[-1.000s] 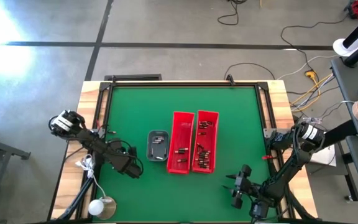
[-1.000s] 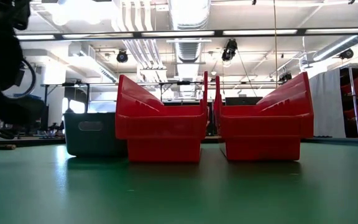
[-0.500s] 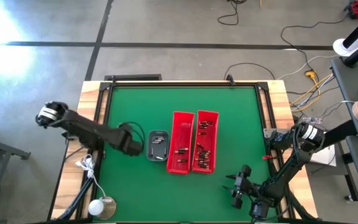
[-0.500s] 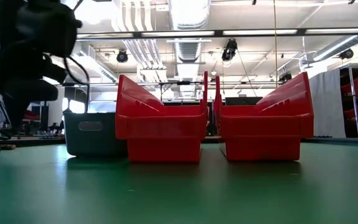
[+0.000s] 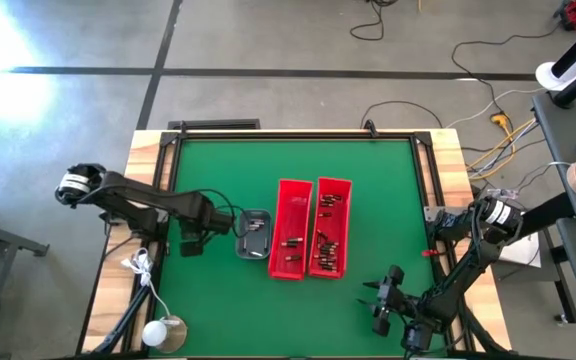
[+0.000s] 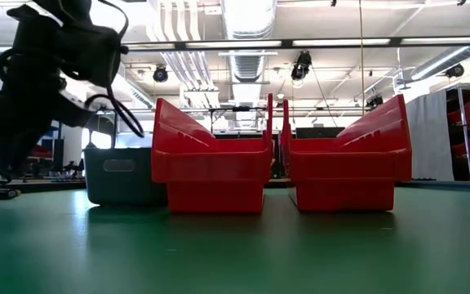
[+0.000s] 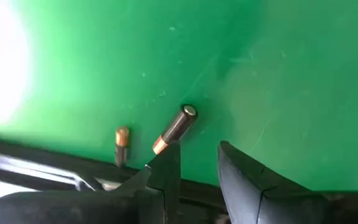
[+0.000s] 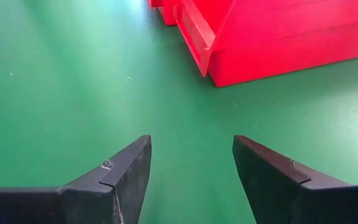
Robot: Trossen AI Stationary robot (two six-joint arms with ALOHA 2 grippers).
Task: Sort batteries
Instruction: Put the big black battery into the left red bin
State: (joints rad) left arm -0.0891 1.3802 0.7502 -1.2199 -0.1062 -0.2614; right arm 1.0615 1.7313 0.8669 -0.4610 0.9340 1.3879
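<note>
My right gripper (image 5: 380, 300) waits at about five o'clock on the green table (image 5: 368, 190), fingers spread with nothing between them. The two red bins (image 5: 311, 228) stand side by side at centre, each holding scattered batteries (image 5: 320, 240). At their nine o'clock sits the small grey tray (image 5: 253, 234) with a few more batteries in it. My left gripper (image 5: 190, 243) hangs just past the tray's nine o'clock side; its fingers (image 7: 166, 168) are parted and grip nothing. Only my left wrist view shows two loose batteries (image 7: 174, 129) lying on the mat near the table's edge, just ahead of those fingers. The low view shows the bin and tray walls, never their contents.
</note>
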